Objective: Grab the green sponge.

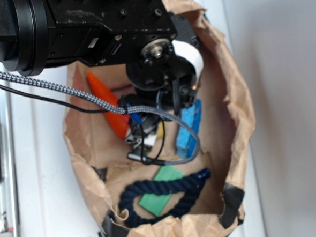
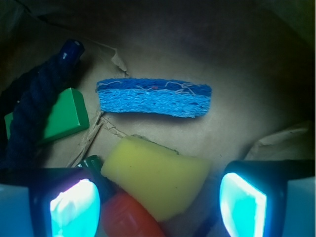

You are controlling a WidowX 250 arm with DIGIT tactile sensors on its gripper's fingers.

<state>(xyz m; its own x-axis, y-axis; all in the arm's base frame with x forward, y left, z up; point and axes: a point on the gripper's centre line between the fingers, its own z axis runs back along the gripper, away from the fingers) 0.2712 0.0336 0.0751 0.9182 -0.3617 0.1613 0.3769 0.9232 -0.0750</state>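
Observation:
The green sponge (image 1: 161, 192) lies flat at the near end of the paper bag, partly under a dark blue rope (image 1: 168, 193). In the wrist view the green sponge (image 2: 66, 114) sits at the left, half covered by the rope (image 2: 34, 106). My gripper (image 2: 158, 205) stands open above the yellow wedge sponge (image 2: 158, 177) and the orange carrot (image 2: 129, 217), well away from the green sponge. Nothing is gripped between the fingers. In the exterior view the arm hides the gripper's fingertips.
A blue porous sponge (image 2: 154, 97) lies beyond the yellow one; it also shows in the exterior view as the blue sponge (image 1: 189, 128). The orange carrot (image 1: 107, 103) rests at the left. The brown paper bag (image 1: 238, 108) walls enclose everything. Cables (image 1: 65, 92) cross above.

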